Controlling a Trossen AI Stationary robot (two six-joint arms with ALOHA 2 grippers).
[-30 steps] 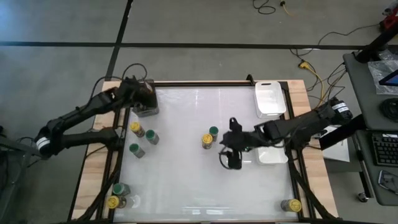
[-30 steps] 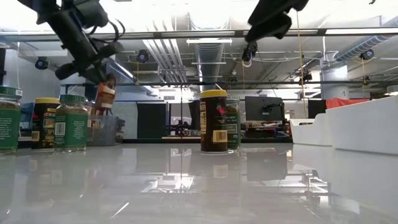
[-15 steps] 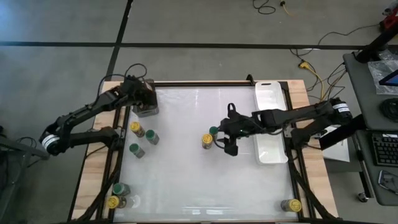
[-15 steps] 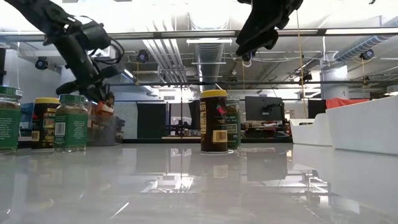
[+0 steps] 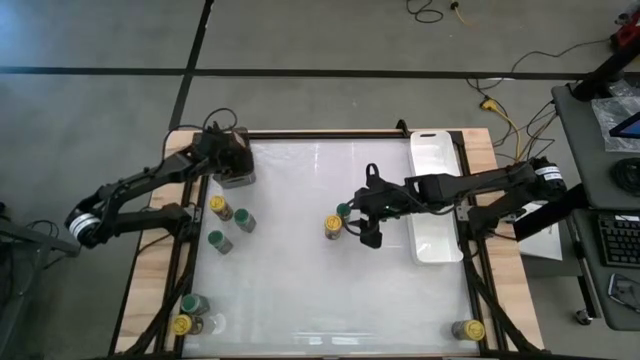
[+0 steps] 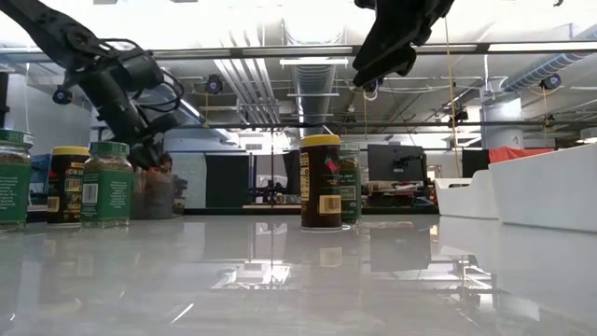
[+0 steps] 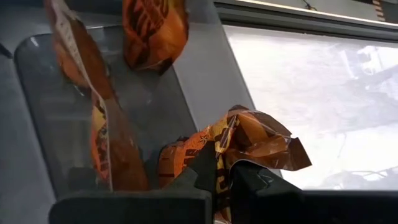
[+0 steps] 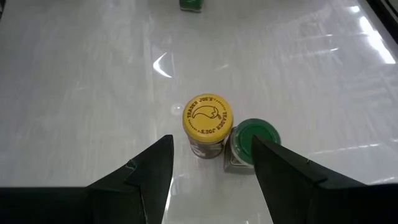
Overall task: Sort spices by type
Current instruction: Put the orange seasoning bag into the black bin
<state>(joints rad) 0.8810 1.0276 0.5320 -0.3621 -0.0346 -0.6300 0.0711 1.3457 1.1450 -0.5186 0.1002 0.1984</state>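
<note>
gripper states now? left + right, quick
Left gripper: shut on an orange packet, at the grey cup.
Right gripper: open, empty, above the yellow-lid jar and green-lid jar mid-table.

Lab: exposed ceiling ducts (image 6: 308, 79), monitors (image 6: 394, 163).

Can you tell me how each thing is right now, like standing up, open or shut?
yellow-lid jar: upright, lid on, mid-table.
green-lid jar: upright, lid on, right beside the yellow-lid jar.
right gripper: open, above that pair, holding nothing.
left gripper: shut on an orange packet, at the grey cup.
grey cup: upright, holding packets.
white tray: flat on the table.
</note>
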